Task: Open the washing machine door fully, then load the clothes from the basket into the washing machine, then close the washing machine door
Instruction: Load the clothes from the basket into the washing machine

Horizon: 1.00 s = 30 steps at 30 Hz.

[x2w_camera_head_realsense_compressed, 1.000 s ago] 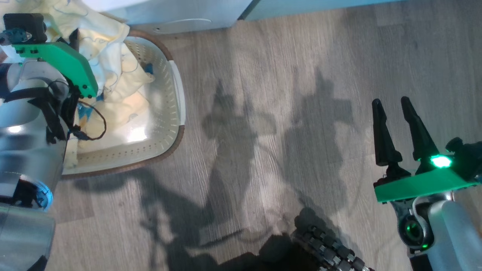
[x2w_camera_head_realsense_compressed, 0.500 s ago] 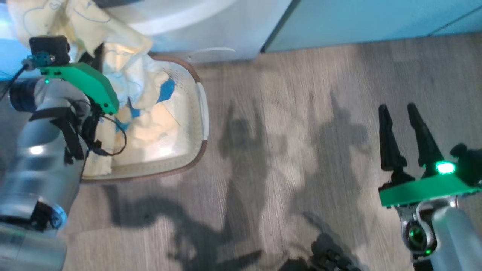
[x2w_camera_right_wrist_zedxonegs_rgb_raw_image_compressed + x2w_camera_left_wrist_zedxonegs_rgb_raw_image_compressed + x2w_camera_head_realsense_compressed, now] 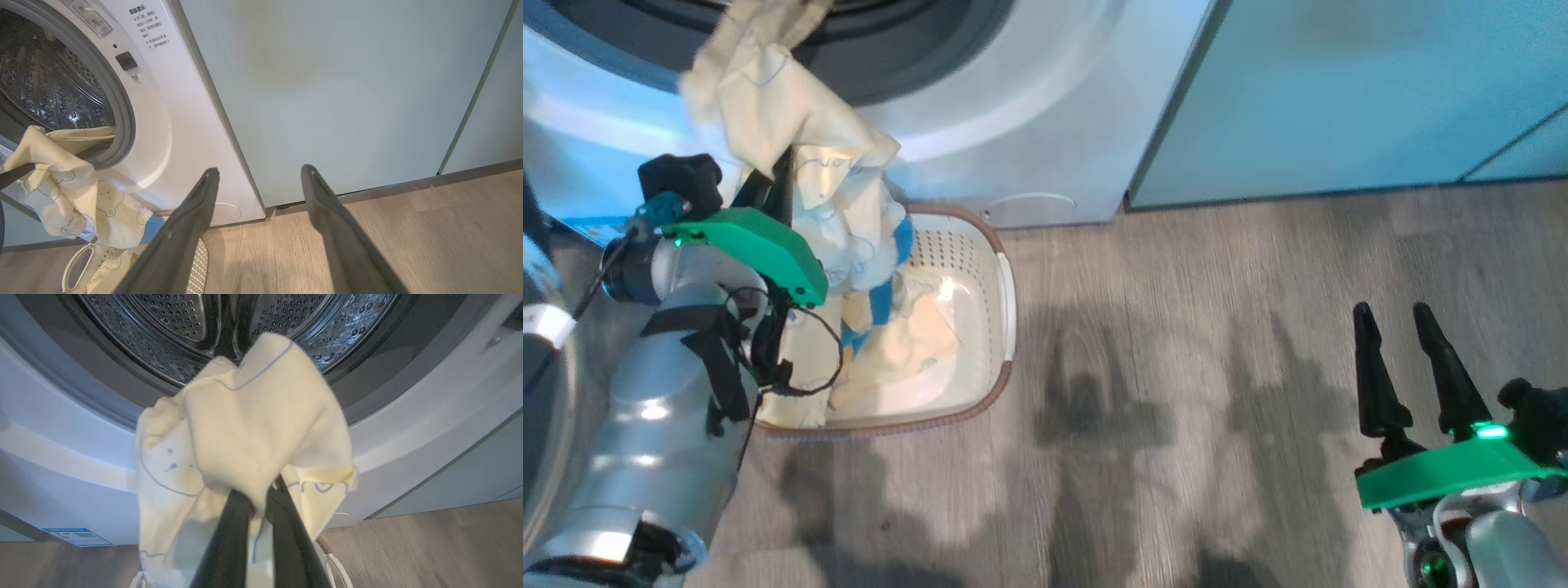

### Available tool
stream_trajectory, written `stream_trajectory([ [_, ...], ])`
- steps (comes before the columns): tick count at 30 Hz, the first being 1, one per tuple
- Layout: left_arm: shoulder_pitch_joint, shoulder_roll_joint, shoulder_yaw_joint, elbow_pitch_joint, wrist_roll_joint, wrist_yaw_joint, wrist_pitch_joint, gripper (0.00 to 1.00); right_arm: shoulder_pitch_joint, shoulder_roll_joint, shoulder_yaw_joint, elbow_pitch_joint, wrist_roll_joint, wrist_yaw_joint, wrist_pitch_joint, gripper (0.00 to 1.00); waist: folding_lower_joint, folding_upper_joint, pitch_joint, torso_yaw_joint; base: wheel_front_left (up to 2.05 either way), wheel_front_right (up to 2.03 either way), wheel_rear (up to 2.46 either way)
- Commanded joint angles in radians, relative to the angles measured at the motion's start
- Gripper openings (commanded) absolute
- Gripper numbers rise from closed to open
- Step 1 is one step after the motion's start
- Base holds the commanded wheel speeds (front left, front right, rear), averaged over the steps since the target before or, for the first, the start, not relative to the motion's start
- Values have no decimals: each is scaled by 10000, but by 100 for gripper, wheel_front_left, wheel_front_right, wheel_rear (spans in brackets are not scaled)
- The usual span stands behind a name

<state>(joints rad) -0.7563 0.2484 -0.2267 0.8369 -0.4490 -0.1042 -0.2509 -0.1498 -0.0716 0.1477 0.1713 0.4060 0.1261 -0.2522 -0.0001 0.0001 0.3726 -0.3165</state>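
Observation:
My left gripper (image 3: 778, 175) is shut on a pale yellow cloth (image 3: 768, 106) and holds it up in front of the washing machine (image 3: 1029, 122). In the left wrist view the cloth (image 3: 253, 416) bunches over the gripper (image 3: 261, 502), just below the uncovered steel drum (image 3: 175, 318). More clothes (image 3: 890, 343) hang from it into the cream basket (image 3: 1005, 294) on the floor by the machine. The washing machine door is out of view. My right gripper (image 3: 1392, 310) stands open and empty over the floor at the right, also seen as the right gripper (image 3: 260, 170).
Pale teal cabinets (image 3: 1339, 98) stand right of the washer. Grey wood floor (image 3: 1176, 367) lies between the basket and my right arm. A small blue sticker (image 3: 75, 537) sits low on the washer front.
The head camera has tilted up, bringing the washer into view. My left gripper has lifted the yellow cloth out of the basket toward the drum opening. The right gripper stays open.

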Motion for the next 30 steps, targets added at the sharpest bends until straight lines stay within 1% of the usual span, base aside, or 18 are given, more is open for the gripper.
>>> stream_trajectory([
  [1,-121,306,370,-417,102,61,-108,0,40,-224,101,-263,12,46,-95,100,1,-1,-250,139,0,0,0],
  [10,260,105,861,-1267,626,272,-108,0,244,-273,49,-270,32,46,-95,100,1,-1,-683,368,0,0,0],
  [15,-91,113,905,-1295,826,283,-108,0,283,-264,57,-282,42,46,-95,100,1,-1,-727,437,0,0,0],
  [19,-818,152,785,-1123,936,198,-107,0,201,-240,128,-331,65,46,-95,100,1,-1,-547,411,0,0,0],
  [25,-2463,147,624,-631,959,90,13,0,-53,-166,273,-352,111,46,-95,100,1,-1,-12,227,0,0,0],
  [30,-3901,160,540,117,1072,174,76,0,-361,-45,476,-358,159,46,-95,100,1,-1,551,-114,0,0,0],
])
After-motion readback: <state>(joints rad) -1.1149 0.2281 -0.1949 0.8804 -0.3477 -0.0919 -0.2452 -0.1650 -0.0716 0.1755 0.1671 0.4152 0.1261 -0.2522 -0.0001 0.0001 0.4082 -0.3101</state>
